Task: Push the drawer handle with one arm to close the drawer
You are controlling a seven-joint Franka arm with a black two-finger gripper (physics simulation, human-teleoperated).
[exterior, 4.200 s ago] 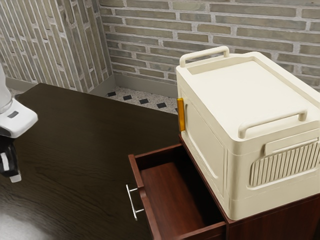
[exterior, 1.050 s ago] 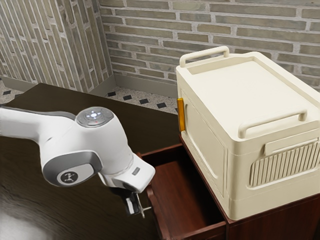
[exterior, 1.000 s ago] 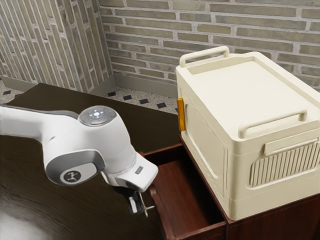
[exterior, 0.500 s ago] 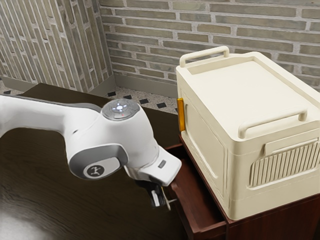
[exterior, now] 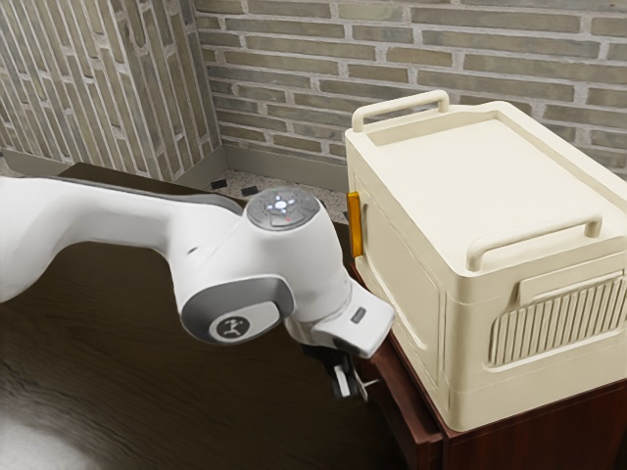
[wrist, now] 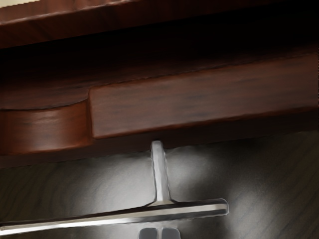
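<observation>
The black 2-finger gripper (exterior: 345,387) is closed, its 2 fingertips side by side with only a slit between them, and it has hold of nothing. The slim silver metal bar handle (wrist: 112,218) lies just ahead of the fingertips, between them and the red-brown wooden drawer (wrist: 204,102). In the wrist view, the gripper (wrist: 159,233) is close to where 1 straight post joins the bar, on the bar's outer side; whether they touch I cannot tell.

The drawer is partly open, a dark gap showing between its front and the red-brown wooden cabinet (exterior: 529,428). On the cabinet stands a cream, boxy case (exterior: 470,186) with 2 rounded carrying rails on top. The white jointed arm (exterior: 108,215) reaches from the exterior view's left over the dark wooden table (exterior: 127,392).
</observation>
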